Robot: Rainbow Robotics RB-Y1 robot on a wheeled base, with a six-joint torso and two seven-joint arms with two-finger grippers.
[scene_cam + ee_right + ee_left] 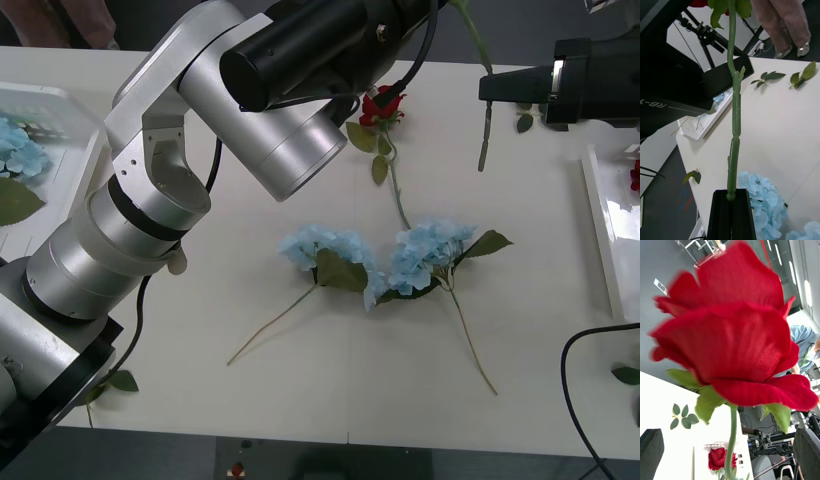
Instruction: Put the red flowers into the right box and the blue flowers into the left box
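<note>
two blue flowers and one red flower on the table; two blue flowers in the left box

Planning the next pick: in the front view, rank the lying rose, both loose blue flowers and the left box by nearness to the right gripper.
1. Lying rose, far side, left of the right gripper.
2. Right-hand blue flower, table middle.
3. Left-hand blue flower, beside it.
4. Left box, far left.

The left arm hides part of one red rose; the right box is cut off.
</note>
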